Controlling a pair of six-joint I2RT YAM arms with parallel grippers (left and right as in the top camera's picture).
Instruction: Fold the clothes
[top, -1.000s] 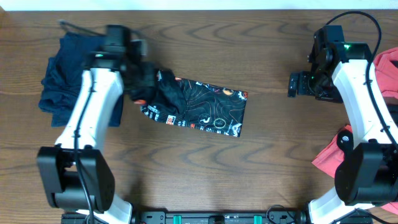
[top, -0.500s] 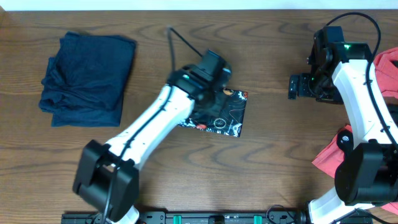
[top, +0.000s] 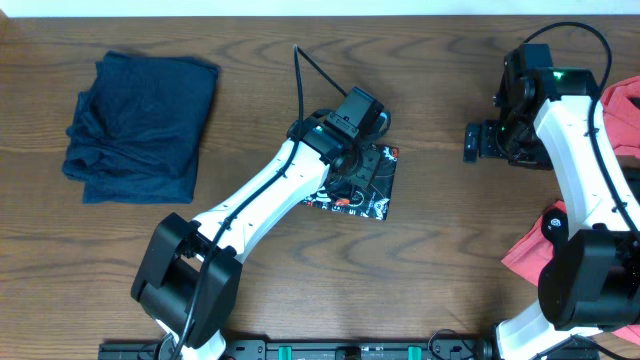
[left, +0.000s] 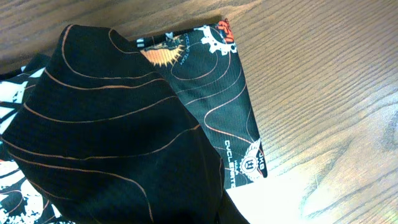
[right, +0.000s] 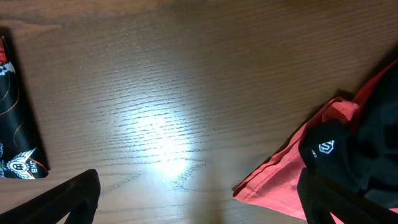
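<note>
- A robot lab or test bench.
- A white left arm (top: 270, 195) and right arm (top: 585, 170) are mounted on a black rail (top: 350, 350) at the edge of a wood-grain tabletop (top: 430, 270).
- A loose cable (top: 299, 75) loops off the left arm.

**Jersey fold fills the frame**

A black jersey (left: 112, 143) with thin orange contour lines takes up the left and centre of the picture. A raised fold of it bulges close to the camera and covers the lower left. Under that fold, a flat layer lies on the wooden desk (left: 323, 81), with its corner at the upper middle and its straight edge slanting down to the right. White lettering (left: 242, 165) sits along that edge, and an orange spiked emblem (left: 163, 56) shows near the corner. Glare whitens the desk at the bottom.
</note>
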